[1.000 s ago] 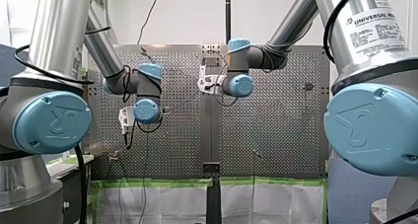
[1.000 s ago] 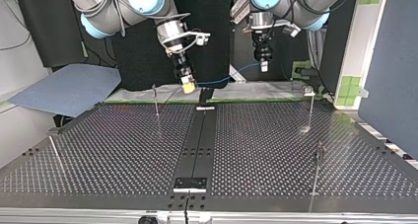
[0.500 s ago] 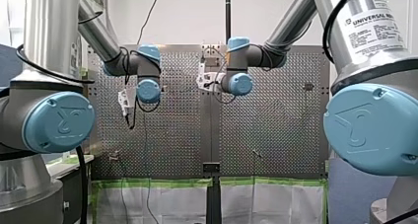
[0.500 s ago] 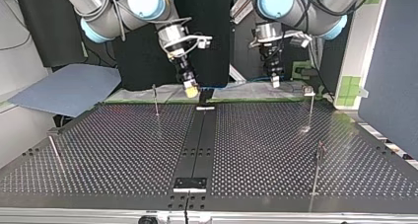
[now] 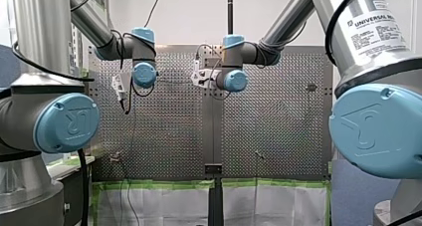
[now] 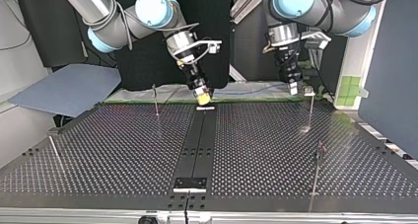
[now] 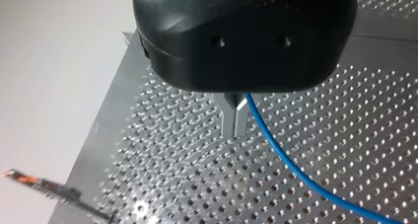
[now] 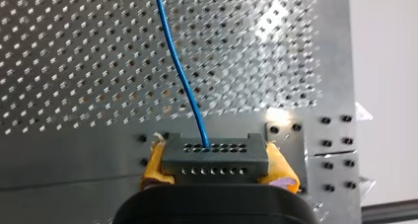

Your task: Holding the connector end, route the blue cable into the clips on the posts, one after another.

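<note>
Our right gripper [image 8: 217,166] clamps the grey connector [image 8: 215,152]; the blue cable [image 8: 180,71] runs above the perforated table [image 6: 123,150] to our left gripper [image 7: 235,128], whose metal fingers [image 7: 229,120] pinch it (one cable, four posts [image 6: 311,113] clearly seen); a grey-blue mat [image 6: 64,88] lies beside the table.

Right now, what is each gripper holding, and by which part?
My right gripper clamps the grey connector by its two sides, between yellow pads. My left gripper looks shut on the blue cable, further along its length.

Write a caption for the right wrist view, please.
Right hand, yellow-padded, grips a grey connector; its blue cable trails ahead over the perforated table.
</note>
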`<state>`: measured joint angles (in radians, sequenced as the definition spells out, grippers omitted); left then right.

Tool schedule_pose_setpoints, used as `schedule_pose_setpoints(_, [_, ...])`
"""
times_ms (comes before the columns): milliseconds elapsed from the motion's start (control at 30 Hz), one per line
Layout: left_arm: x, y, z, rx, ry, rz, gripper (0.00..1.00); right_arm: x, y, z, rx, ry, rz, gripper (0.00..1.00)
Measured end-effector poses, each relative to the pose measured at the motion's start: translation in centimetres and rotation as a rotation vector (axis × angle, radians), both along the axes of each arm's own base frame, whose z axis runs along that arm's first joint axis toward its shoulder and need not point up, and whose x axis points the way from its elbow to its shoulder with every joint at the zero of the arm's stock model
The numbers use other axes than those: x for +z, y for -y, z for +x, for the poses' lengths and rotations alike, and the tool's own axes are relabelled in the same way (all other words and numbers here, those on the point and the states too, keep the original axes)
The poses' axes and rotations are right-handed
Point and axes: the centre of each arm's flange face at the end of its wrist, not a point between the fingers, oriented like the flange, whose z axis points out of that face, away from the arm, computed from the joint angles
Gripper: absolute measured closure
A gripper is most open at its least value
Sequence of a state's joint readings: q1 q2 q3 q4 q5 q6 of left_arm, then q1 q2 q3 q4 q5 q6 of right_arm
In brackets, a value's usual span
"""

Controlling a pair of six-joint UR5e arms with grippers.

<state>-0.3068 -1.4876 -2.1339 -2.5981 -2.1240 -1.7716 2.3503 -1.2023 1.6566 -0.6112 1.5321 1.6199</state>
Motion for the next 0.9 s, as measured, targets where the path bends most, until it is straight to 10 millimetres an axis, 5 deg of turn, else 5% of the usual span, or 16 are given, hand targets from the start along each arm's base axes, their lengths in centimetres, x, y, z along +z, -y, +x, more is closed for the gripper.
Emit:
schedule_pose_setpoints(467, [4.5,-3.8,0.8,0.005,0.089,-0.020,1.00,4.3,-1.2,3.0,0.039,0.026,-0.032,1.00])
schedule_pose_setpoints(900, [6.8,-4.3,4.0,-0.012,0.093,-0.025,1.00,7.9,-1.5,4.6,0.053,0.060,-0.056,1.00])
